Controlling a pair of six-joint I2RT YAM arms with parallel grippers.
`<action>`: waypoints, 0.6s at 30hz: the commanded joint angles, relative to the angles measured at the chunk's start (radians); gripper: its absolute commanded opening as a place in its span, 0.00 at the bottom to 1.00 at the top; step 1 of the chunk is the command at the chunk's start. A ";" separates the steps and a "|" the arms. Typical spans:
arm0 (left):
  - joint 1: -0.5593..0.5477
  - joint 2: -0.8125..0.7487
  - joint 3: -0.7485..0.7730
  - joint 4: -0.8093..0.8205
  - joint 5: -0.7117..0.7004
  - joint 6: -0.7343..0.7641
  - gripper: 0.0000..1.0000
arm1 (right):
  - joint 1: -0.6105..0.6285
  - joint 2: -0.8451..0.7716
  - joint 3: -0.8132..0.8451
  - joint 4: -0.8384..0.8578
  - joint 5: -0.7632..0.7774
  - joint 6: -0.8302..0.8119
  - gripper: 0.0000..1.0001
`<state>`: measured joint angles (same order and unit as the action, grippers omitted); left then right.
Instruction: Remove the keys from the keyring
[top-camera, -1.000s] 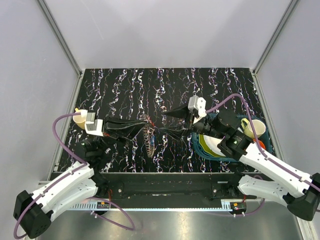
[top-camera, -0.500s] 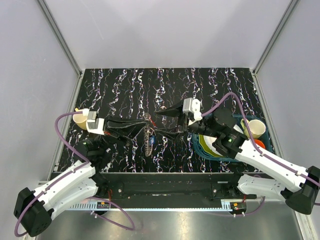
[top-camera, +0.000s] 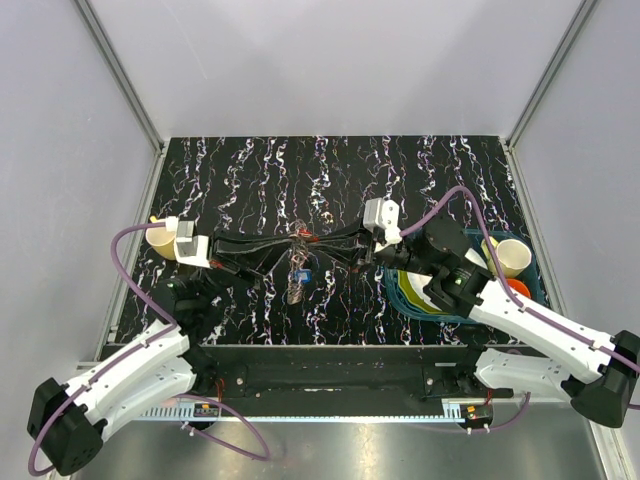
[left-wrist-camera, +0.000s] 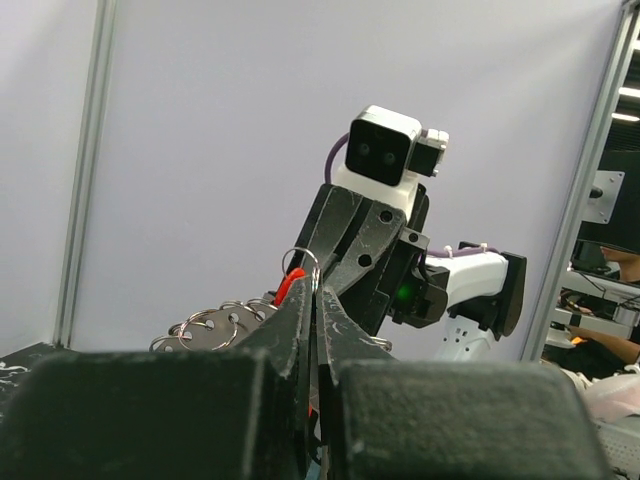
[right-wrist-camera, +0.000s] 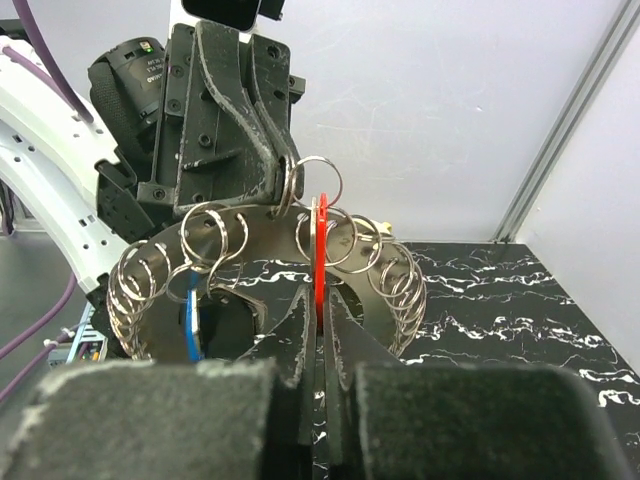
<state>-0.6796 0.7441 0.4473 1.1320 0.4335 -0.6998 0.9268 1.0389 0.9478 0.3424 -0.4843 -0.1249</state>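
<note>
Pinching keyring (right-wrist-camera: 402, 288) with left fingers (left-wrist-camera: 285, 322), right fingers (right-wrist-camera: 297, 320) clamping red key (right-wrist-camera: 320, 255)

A keyring (right-wrist-camera: 398, 285), a wreath of many small overlapping silvery wire rings, hangs in the air, pinched at one of its top rings by the closed left gripper (right-wrist-camera: 285, 190). A flat red key (right-wrist-camera: 321, 265) stands upright and edge-on at the keyring's top middle, clamped by the right gripper (right-wrist-camera: 322, 312). A thin blue key (right-wrist-camera: 192, 320) dangles lower on the keyring, ungripped.
</note>
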 joint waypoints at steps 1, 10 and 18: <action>0.006 -0.035 -0.002 0.028 -0.073 0.045 0.00 | 0.015 -0.026 -0.014 0.015 0.019 0.008 0.00; 0.008 -0.057 -0.002 -0.018 -0.114 0.062 0.00 | 0.029 -0.043 -0.044 -0.014 0.058 -0.009 0.00; 0.008 -0.066 -0.001 -0.052 -0.142 0.066 0.00 | 0.056 -0.033 -0.044 -0.045 0.079 -0.044 0.00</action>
<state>-0.6796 0.6998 0.4400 1.0271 0.3656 -0.6586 0.9535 1.0157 0.9043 0.3145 -0.4179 -0.1368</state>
